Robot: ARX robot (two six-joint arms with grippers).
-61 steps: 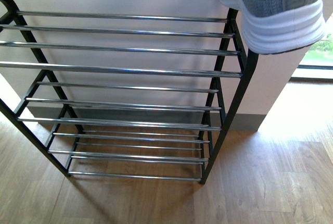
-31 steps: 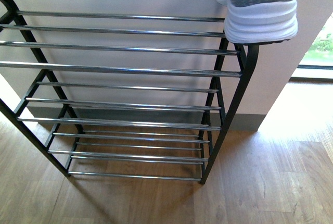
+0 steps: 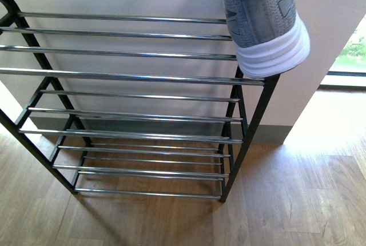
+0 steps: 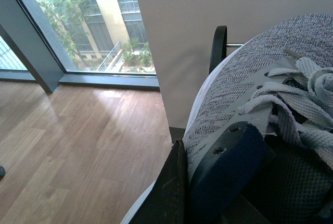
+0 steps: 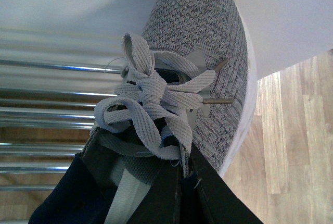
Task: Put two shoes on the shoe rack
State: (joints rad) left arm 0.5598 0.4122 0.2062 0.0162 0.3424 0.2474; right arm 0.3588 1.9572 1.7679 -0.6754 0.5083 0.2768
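At shoe rack (image 3: 131,77) top tier, sneaker (image 3: 260,17)

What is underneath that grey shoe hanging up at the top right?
Below the shoe are the top bars and right side frame of the rack, then its lower tiers and the wood floor. The shoe covers the bars' right ends; whether its sole touches them is hidden.
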